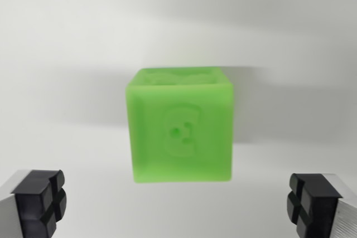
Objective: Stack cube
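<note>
Green cube (181, 129) on white surface (67, 37), gripper (177, 207) wide apart, empty, cube between its pads.

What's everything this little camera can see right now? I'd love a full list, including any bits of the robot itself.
Green translucent plastic cube with an embossed symbol on its facing side: one, bright green, centre of the wrist view, resting on the white surface, between the two fingers but touching neither.
White matte surface: one, white to pale grey, fills the background; a soft shadow lies behind the cube.
Gripper: one, open, its midpoint just below the cube.
Gripper fingers with black rubber pads on silver metal: two, black and silver, one in the wrist view's lower left corner, the other in the lower right, spread wider than the cube.
</note>
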